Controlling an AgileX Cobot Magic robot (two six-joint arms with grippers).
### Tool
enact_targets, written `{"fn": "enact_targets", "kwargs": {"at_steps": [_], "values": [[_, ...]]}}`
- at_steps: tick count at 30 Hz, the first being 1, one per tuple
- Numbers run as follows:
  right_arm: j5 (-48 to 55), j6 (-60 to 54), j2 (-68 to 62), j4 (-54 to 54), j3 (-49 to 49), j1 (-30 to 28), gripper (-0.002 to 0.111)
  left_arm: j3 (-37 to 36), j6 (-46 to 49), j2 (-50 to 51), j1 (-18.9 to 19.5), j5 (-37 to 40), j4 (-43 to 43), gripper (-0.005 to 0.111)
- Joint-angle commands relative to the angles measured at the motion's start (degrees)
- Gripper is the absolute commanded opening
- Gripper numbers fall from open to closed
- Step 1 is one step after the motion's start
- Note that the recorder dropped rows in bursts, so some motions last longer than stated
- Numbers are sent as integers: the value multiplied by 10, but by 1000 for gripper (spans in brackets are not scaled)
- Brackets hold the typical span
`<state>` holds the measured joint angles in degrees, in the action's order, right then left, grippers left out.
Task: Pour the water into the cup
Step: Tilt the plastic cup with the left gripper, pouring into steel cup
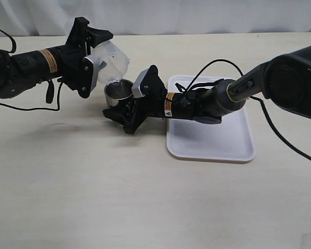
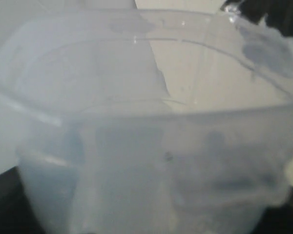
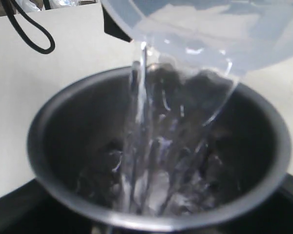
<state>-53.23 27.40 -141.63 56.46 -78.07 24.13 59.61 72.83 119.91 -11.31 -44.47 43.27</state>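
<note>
The steel cup (image 1: 117, 93) stands on the table, held by my right gripper (image 1: 125, 110), which is shut around its lower body. My left gripper (image 1: 96, 61) is shut on a translucent plastic beaker (image 1: 111, 63), tipped with its mouth over the cup. Water (image 3: 145, 141) streams from the beaker's lip (image 3: 200, 51) into the cup (image 3: 63, 141) and splashes at the bottom. The left wrist view is filled by the beaker's wall (image 2: 151, 161); the left fingers are hidden behind it.
A white tray (image 1: 233, 145) lies on the table right of the cup, under my right arm. A black cable (image 1: 212, 67) loops above the tray. The table's far edge meets a white curtain.
</note>
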Motion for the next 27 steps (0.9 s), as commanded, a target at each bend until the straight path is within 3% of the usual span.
{"fn": "enact_targets", "kwargs": {"at_steps": [1,27], "values": [[21,4,-5,8,2,0,4,5,10,-3,-1,-40,-10,0],[21,4,-5,8,2,0,4,5,129,-3,-1,-73,-24,0]]}}
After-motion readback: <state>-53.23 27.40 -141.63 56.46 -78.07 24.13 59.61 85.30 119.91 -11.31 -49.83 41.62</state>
